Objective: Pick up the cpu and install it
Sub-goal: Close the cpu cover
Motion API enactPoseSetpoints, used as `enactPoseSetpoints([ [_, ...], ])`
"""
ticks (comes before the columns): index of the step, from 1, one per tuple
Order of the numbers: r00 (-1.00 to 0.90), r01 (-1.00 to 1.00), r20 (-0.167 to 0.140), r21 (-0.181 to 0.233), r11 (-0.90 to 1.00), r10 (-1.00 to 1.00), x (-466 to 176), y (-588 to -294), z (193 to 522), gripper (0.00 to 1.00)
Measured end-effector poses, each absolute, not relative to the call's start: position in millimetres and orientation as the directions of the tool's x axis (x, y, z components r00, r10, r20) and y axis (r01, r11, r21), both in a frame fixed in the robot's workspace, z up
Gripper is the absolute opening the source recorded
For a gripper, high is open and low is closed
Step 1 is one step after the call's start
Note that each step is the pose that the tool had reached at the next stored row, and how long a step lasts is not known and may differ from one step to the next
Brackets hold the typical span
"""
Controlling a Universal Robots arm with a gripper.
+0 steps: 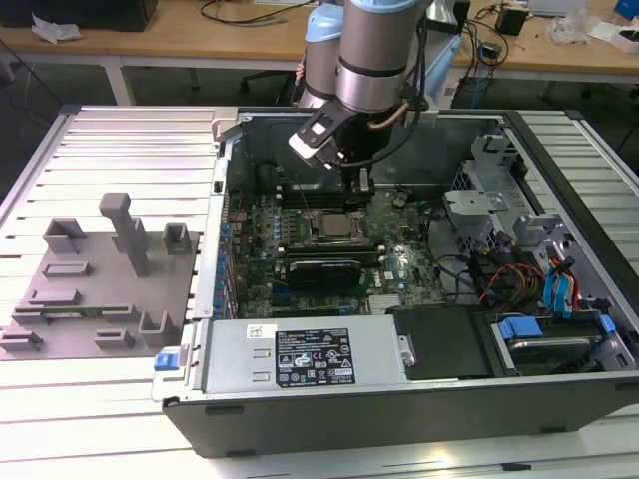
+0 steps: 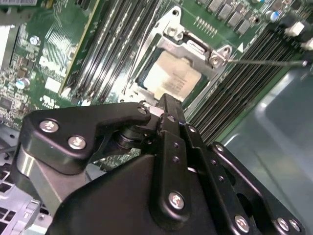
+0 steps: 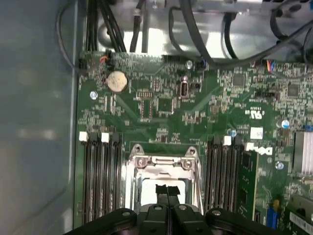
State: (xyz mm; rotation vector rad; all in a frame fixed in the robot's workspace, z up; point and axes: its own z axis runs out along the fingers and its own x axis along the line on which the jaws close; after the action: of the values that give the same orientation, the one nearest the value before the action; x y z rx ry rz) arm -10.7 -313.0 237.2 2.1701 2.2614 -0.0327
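Over the socket point(image 2: 191, 46), the gripper point(image 3: 167, 191) is found closed and empty, the cpu point(image 2: 168, 79) apparently seated beneath it, where flat, square seating should be ensured.

cpu point(image 2: 168, 78): pale silvery-white top, perhaps faintly cream under the glare
motherboard point(image 3: 161, 105): green, speckled with small dark chips
memory slots point(image 3: 98, 176): black, with white end clips
gripper point(image 3: 167, 191): black, with silver screw heads
socket frame point(image 3: 146, 161): bright bare metal
parts tray point(image 1: 60, 329): plain grey
drive tabs point(image 1: 519, 326): blue
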Motion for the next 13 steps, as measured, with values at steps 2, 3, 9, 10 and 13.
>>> enactPoseSetpoints([
  [2, -0.041, 0.999, -0.019, -0.010, 0.041, 0.999, -15.2, -313.8, 234.9, 0.11],
  [3, -0.041, 0.999, -0.020, -0.010, 0.041, 0.999, -15.9, -313.9, 234.3, 0.11],
  [9, -0.041, 0.999, -0.020, -0.010, 0.041, 0.999, -16.0, -313.9, 234.2, 0.11],
  [10, -0.041, 0.999, -0.020, -0.010, 0.041, 0.999, -16.0, -313.9, 234.2, 0.11],
  [13, -0.048, 0.999, -0.020, -0.010, 0.048, 0.999, -16.0, -313.9, 234.2, 0.11],
])
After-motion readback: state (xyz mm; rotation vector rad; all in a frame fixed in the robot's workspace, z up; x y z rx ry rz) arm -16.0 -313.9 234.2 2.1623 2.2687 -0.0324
